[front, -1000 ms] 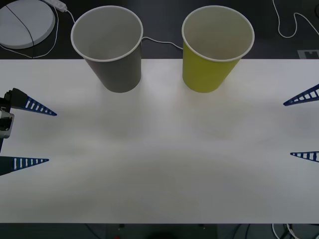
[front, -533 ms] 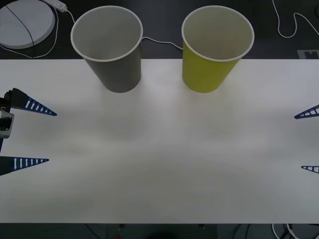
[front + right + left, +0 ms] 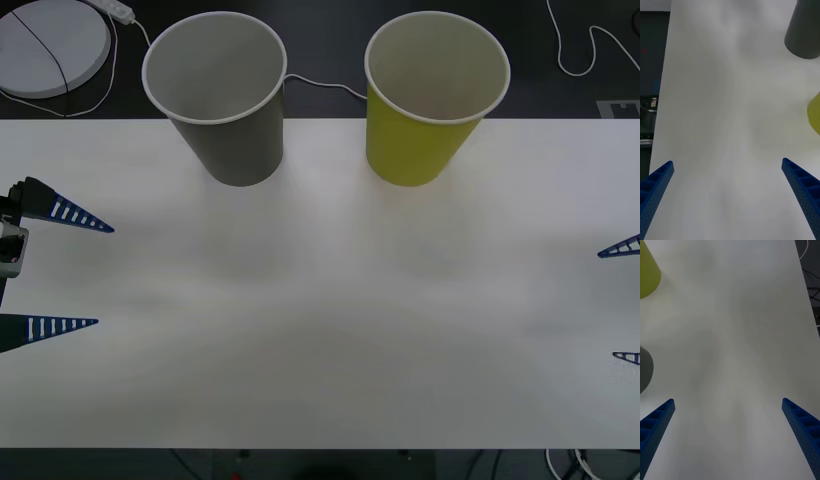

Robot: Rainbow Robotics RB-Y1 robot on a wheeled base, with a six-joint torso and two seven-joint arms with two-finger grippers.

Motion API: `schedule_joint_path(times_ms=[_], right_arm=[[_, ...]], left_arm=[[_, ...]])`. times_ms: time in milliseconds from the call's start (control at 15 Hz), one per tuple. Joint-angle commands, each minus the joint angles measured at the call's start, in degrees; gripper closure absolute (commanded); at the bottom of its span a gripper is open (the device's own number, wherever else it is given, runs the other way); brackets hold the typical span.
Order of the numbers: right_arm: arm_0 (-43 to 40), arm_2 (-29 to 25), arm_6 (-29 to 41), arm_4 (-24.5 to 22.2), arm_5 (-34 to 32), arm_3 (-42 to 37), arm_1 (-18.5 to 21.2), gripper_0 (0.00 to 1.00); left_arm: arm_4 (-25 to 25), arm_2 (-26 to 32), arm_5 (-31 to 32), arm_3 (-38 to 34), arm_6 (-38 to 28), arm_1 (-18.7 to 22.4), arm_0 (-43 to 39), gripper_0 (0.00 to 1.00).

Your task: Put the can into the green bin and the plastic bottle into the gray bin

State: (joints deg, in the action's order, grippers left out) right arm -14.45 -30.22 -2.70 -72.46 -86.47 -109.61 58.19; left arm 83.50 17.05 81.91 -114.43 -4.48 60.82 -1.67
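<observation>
So both bins sat upright, arms out wide.
Gray bin [image 3: 216, 95] and green bin [image 3: 434, 95] stood side by side at the counter's [image 3: 320, 330] far edge; left gripper [image 3: 72, 272] and right gripper [image 3: 625, 300] had fingers spread, holding nothing.

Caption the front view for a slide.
Gray bin and green bin upright at the table's far edge; open left hand and right hand at its sides.

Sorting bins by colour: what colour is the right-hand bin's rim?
White, on the green bin; clearest in the front view.

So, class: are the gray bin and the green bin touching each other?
Apart. The front view shows dark floor and bare table between the gray bin and the green bin.
</observation>
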Motion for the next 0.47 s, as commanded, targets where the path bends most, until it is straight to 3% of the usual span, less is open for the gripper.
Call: schedule_joint_path(times_ms=[67, 467], right_arm=[[0.04, 0.61, -0.64, 1.00, -0.01, 0.01, 0.00, 0.00], [0.04, 0.61, -0.64, 1.18, 0.08, 0.01, 0.00, 0.00]], left_arm=[[0.00, 0.00, 0.00, 0.00, 0.00, 0.00, 0.00, 0.00], [0.00, 0.00, 0.00, 0.00, 0.00, 0.00, 0.00, 0.00]])
